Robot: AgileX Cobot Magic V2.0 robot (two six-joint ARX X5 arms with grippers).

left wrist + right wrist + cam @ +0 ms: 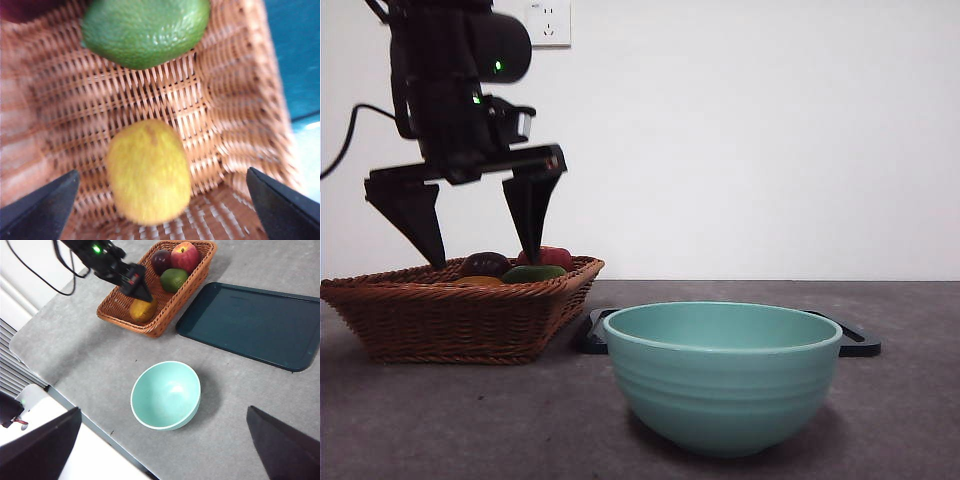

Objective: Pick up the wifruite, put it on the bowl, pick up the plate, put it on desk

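Note:
The wifruite (pixel 148 172), a dull yellow-orange oval, lies in a wicker basket (pixel 450 320) at the near left of the desk (pixel 900 420). My left gripper (pixel 162 174) hangs open just above it, one jaw on each side, not touching. In the right wrist view the left gripper (pixel 137 287) covers part of the wifruite (pixel 142 310). The mint-teal bowl (pixel 722 375) stands empty near the front. Behind it lies the plate (pixel 250 325), a flat dark teal tray. My right gripper (pixel 162 411) is open, high up to the right of the bowl (pixel 166 395), holding nothing.
The basket (pixel 155 290) also holds a green fruit (pixel 174 279), a dark purple fruit (pixel 161 261) and a red apple (pixel 185 255). The desk's edge (pixel 75 402) runs close to the bowl. A wall socket (pixel 548 22) sits behind the left arm.

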